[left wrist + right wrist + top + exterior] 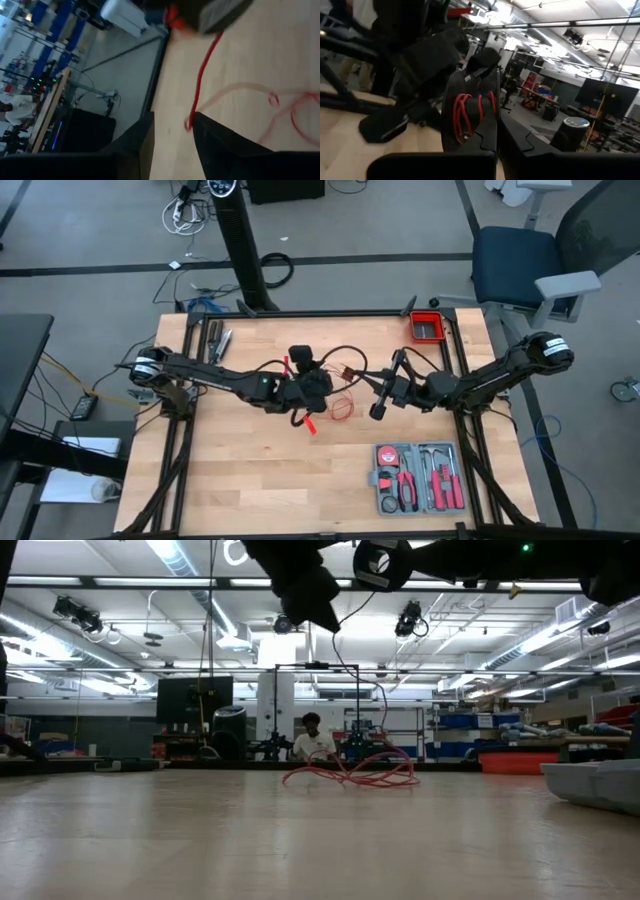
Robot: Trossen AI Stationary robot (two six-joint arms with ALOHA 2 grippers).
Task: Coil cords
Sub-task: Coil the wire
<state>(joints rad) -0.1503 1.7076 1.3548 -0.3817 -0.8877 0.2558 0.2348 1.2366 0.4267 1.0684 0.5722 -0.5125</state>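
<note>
Red cord [340, 406] loose at the bench's [250, 480] middle.
My left pincer [312, 395] gapes above it; my right pincer [496, 125] is shut.

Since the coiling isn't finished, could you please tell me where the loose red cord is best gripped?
Probably at the raised loop of the red cord, coming in at a slant, more from the side. The thin strand arches up there, so the open left tool could likely close across it.
</note>
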